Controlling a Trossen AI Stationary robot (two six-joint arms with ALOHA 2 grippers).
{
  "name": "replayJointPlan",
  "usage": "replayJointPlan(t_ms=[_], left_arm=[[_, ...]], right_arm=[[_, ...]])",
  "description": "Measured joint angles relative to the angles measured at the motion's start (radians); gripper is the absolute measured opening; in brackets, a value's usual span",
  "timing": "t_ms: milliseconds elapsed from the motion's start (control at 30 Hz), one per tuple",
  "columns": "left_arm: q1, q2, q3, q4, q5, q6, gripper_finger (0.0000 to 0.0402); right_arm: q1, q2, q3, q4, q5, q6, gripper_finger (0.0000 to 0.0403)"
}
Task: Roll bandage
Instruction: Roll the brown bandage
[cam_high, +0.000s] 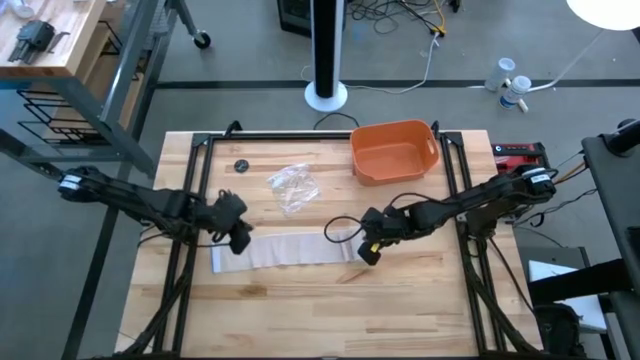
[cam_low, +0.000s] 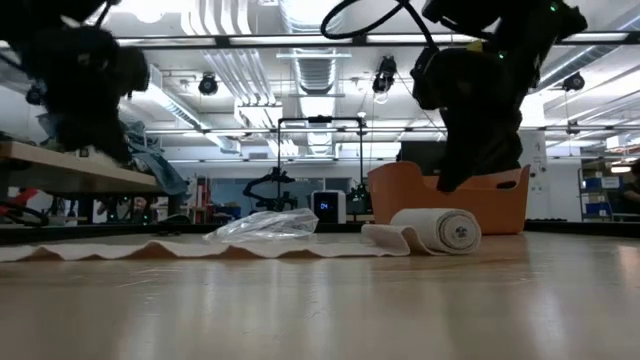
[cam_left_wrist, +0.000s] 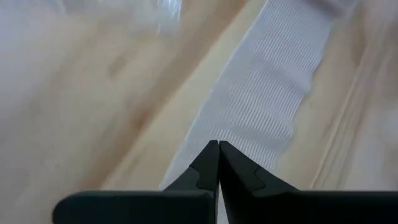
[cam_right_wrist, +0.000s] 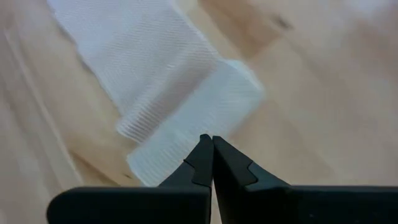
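1. Off-white gauze, the bandage (cam_high: 290, 250), lies stretched flat on the wooden table (cam_high: 300, 310), between my two arms; its rolled end (cam_low: 440, 230) is at my right side, in front of the orange tub (cam_high: 393, 150).
2. My left gripper (cam_high: 240, 240) hovers over the flat end, fingers pressed together, holding nothing.
3. My right gripper (cam_high: 370, 250) is just above the roll, fingers also pressed together and empty.
4. A clear plastic wrapper (cam_high: 293, 186) lies behind the strip.

Off-white ribbed bandage (cam_high: 290, 250), orange tub (cam_high: 394, 150), clear wrapper (cam_high: 293, 186).
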Motion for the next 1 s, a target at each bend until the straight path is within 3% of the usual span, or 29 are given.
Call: replayJointPlan(t_ms=[200,400,533,733,1000], left_arm=[[-0.018,0.043,0.060,0.008,-0.063,0.069,0.0000],[-0.018,0.079,0.045,-0.005,-0.076,0.081,0.0000],[-0.018,0.086,0.027,-0.002,-0.079,0.081,0.0000],[-0.018,0.081,0.019,0.000,-0.080,0.080,0.0000],[-0.018,0.080,0.015,0.000,-0.080,0.076,0.0000]], right_arm=[[-0.001,0.025,-0.029,0.112,0.004,-0.002,0.0000],[-0.007,0.090,-0.025,0.251,0.004,-0.051,0.0000],[-0.017,0.155,0.020,0.246,0.003,-0.073,0.0000],[-0.023,0.207,0.086,0.089,0.011,-0.054,0.0000],[-0.022,0.168,0.142,-0.129,0.112,-0.038,0.0000]])
